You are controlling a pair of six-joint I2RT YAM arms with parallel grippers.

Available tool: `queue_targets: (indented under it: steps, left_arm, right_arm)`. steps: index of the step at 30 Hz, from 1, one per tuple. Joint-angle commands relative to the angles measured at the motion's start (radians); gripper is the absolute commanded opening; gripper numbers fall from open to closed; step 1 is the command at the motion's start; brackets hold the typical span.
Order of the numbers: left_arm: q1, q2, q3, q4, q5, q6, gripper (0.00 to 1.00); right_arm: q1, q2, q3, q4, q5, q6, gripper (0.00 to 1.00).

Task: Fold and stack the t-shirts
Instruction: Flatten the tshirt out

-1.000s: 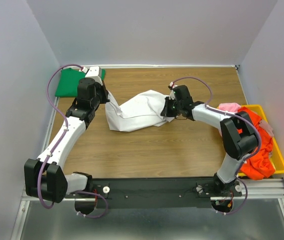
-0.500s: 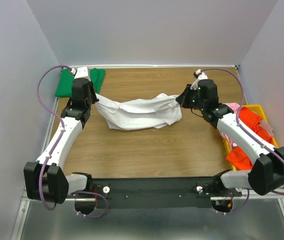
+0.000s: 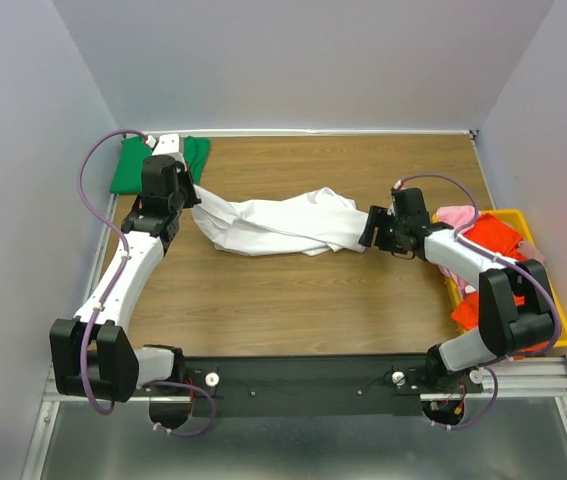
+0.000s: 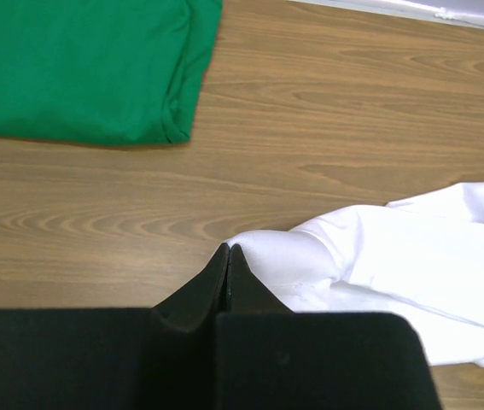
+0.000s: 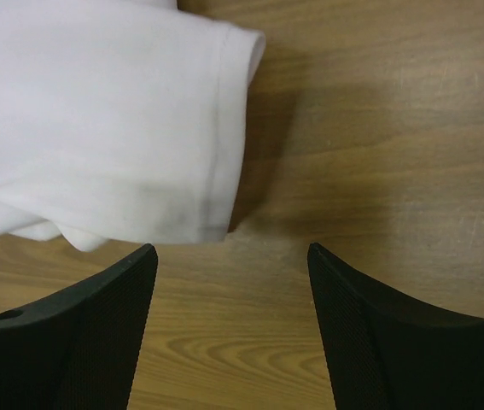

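Tabletop: white tee beside right gripper

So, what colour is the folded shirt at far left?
The shirt is green, clearest in left wrist view.

The white t-shirt is plain white, shading to pale grey in its creases. The green t-shirt is one solid bright green. An orange-red t-shirt and a pale pink t-shirt show against the yellow bin. The table is mid-brown wood with darker wavy grain lines. The left arm and the right arm have white shells and black joints, and a purple cable runs along the left arm. The left gripper is matt black. The right gripper is black with a fine dotted texture on its pads. The walls are pale lilac-grey.
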Motion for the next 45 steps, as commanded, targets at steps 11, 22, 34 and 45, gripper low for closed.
queue_targets:
  steps: [11, 22, 34, 45]
  left_arm:
    - [0.000, 0.003, 0.007, 0.018, 0.028, 0.004, 0.00]
    - [0.000, 0.011, 0.005, 0.018, 0.023, 0.006, 0.00]
    - [0.000, 0.016, 0.007, 0.016, 0.023, 0.004, 0.00]
    - [0.000, 0.014, 0.005, 0.015, 0.009, 0.007, 0.00]
  right_arm:
    - [0.003, 0.054, -0.086, 0.130, -0.099, -0.017, 0.61]
    - [0.013, 0.132, -0.058, 0.171, -0.165, -0.013, 0.53]
    - [0.043, 0.158, -0.073, 0.168, -0.157, 0.004, 0.40]
    - [0.045, 0.062, -0.079, 0.087, -0.140, 0.006, 0.00]
